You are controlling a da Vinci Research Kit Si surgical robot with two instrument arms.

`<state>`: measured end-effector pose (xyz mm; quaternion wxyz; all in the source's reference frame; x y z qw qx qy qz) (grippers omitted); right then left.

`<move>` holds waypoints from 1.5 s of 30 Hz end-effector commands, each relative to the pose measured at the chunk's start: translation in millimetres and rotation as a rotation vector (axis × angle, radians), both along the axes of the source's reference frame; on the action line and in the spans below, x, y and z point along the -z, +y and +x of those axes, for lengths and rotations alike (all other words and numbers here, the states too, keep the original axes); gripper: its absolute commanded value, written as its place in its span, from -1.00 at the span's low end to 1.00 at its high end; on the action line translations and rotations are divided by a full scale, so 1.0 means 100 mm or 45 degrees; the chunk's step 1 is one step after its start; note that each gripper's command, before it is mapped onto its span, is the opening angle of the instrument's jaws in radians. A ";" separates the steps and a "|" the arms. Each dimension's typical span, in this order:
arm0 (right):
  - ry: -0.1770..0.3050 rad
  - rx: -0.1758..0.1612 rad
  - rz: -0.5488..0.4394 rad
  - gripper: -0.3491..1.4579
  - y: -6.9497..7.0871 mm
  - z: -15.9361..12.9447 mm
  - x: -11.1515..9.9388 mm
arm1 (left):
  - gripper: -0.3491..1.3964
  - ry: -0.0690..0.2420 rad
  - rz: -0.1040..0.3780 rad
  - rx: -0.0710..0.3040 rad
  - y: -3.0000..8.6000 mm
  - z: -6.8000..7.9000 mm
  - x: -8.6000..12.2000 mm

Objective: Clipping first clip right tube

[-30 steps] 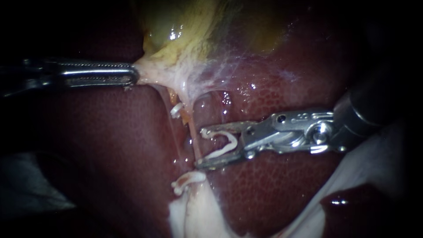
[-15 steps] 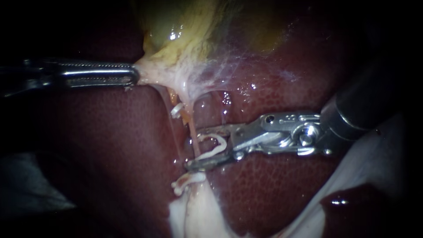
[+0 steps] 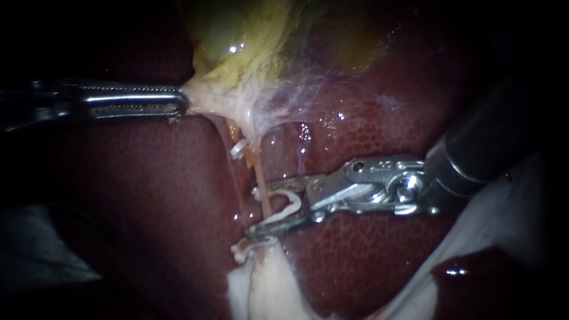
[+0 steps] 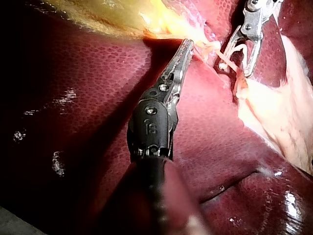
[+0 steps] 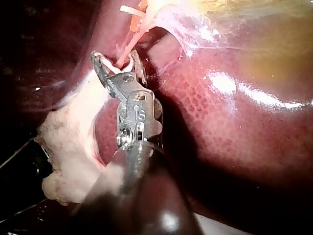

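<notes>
Our right instrument (image 3: 253,212), a bright metal pair of slender jaws on a dark shaft, came in from the right. Its jaws stood partly spread with a white V-bent clip (image 3: 290,204) seated between them. One leg lay against each jaw, so they pinched the clip itself. The thin pink right tube (image 3: 259,175) ran down through the clip's open mouth, between the two jaw tips; we could not tell whether the clip touched it. A small white upper clip (image 3: 238,147) sat near the tube's higher stretch, and we could not make out what it clasped. A white lower clip (image 3: 252,242) lay just beneath the lower jaw tip, at the edge of a pale white fatty mass (image 3: 267,287). Further out, our left instrument (image 3: 178,102), a slim toothed steel pair of jaws entering from the left, was pressed together on whitish stretched tissue (image 3: 207,98). That tissue was drawn to a point from the neck of the yellow-green gallbladder (image 3: 249,41). The dark red mottled liver (image 3: 367,261) lay under everything.
</notes>
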<state>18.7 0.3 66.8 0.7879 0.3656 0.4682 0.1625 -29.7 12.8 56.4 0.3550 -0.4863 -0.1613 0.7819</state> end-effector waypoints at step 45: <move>0.242 0.022 0.236 -0.27 -0.021 0.020 -0.002 | -1.00 0.001 0.000 0.002 0.000 -0.001 0.000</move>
